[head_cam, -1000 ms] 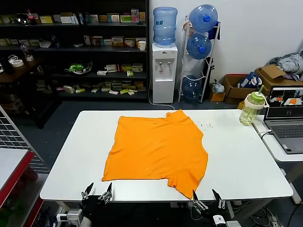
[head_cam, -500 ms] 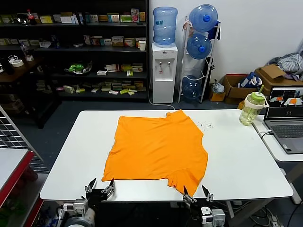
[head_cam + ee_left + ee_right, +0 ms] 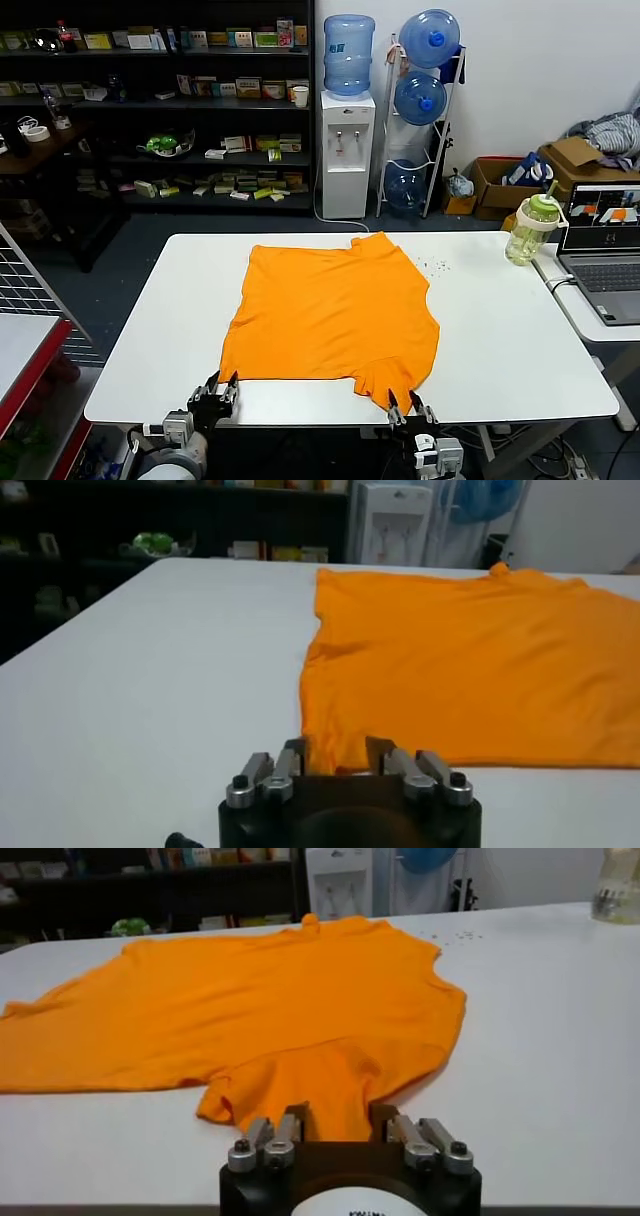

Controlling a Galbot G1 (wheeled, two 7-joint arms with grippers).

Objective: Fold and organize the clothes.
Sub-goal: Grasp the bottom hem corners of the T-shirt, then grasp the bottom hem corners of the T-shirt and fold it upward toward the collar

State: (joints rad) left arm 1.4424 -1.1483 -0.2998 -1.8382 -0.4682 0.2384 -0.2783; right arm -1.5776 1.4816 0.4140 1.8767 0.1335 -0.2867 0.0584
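The bright orange T-shirt (image 3: 335,310) lies spread flat on the white table (image 3: 510,340), with no lettering showing. My left gripper (image 3: 218,392) is at the table's near edge, at the shirt's near-left corner. In the left wrist view (image 3: 335,758) its jaws stand open with the shirt's corner (image 3: 440,650) between them. My right gripper (image 3: 405,405) is at the near-right sleeve. In the right wrist view (image 3: 340,1120) its jaws stand open astride the sleeve's edge (image 3: 300,1008).
A green-lidded bottle (image 3: 530,228) stands at the table's far right corner, beside a laptop (image 3: 605,260) on a side table. A wire rack (image 3: 30,300) is at the left. A water dispenser (image 3: 347,150) and shelves stand behind.
Both grippers have moved forward from below the table's near edge up to the shirt's near edge, and their fingers have drawn closer together. The shirt has not moved.
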